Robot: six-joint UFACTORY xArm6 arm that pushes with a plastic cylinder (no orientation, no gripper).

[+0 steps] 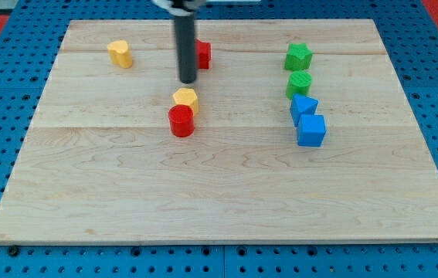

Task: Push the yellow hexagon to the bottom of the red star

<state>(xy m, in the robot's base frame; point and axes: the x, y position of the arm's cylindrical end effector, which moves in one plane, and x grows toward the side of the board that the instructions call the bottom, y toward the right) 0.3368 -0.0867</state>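
Just below my tip (188, 80): yellow hexagon (185, 98).

Robot end-effector, upper centre of the frame. A straight, dark grey to black cylindrical rod of uniform width, with a smooth, slightly glossy surface bearing a faint pale highlight along its length. It emerges from a wider dark mount with a light rim, cut off by the top edge. My tip (188, 81) is blunt and flat-ended. No cables, screws or markings are discernible.
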